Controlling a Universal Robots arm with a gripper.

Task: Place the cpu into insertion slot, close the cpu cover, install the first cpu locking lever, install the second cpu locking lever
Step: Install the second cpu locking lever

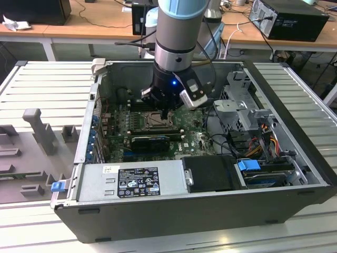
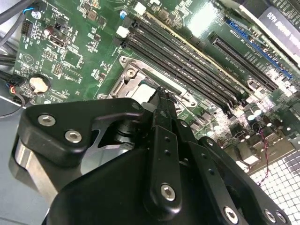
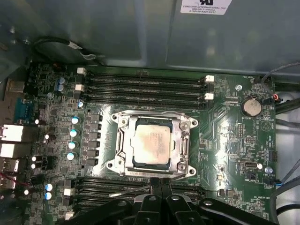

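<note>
My black two-fingered pincer (image 3: pixel 160 183) hangs low over the green circuit board (image 3: pixel 225 126) inside the open dark grey computer case (image 1: pixel 174 211). In the first wrist view its fingertips (image 3: pixel 154 183) sit pressed together at the lower middle of the frame, gripping nothing that I can see, right at the near edge of the square silver-rimmed insertion slot (image 3: pixel 183 148). A thin silvery wire lever (image 3: pixel 131 191) runs out sideways from just beside the tips; whether I touch it I cannot tell.

The small square cpu with its pale beige-silver face (image 3: pixel 151 147) lies flat in the slot at the centre of that frame. The thin silvery-grey metal cpu cover (image 3: pixel 123 140) is down around it, the chip showing through its square cut-out.

In the exterior view my pincer (image 1: pixel 165 113) stands at centre frame, over the socket (image 1: pixel 152 121).
</note>
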